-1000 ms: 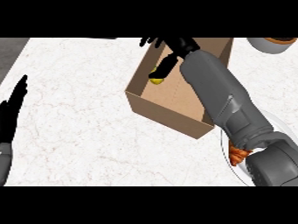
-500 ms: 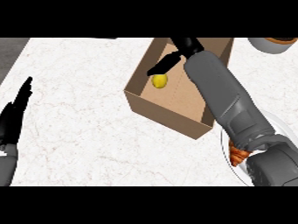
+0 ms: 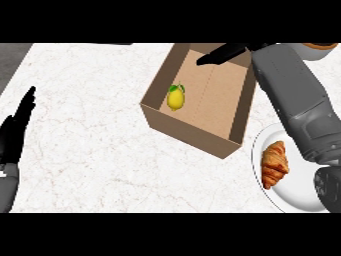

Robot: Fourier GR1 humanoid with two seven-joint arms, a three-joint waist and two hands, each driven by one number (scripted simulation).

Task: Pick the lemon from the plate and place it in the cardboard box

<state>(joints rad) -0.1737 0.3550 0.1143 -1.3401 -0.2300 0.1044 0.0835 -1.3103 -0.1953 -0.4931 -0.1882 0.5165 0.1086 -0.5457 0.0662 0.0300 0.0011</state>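
A yellow lemon [image 3: 175, 98] with a green leaf lies on the floor of the open cardboard box [image 3: 196, 135], near its left wall. My right hand [image 3: 225, 53] hovers over the box's far end, fingers straight and open, holding nothing, well apart from the lemon. The white plate [image 3: 260, 167] sits to the right of the box, partly under my right forearm. My left hand [image 3: 10, 135] rests open at the left edge, fingers pointing up.
A croissant [image 3: 275, 162] lies on the white plate. A round container with an orange top [image 3: 319, 49] shows at the far right corner. The marble counter's left edge runs beside my left hand.
My right hand let go of the lemon, which now lies on the box floor, and the hand has risen and drawn back to the right. The left hand has barely moved.
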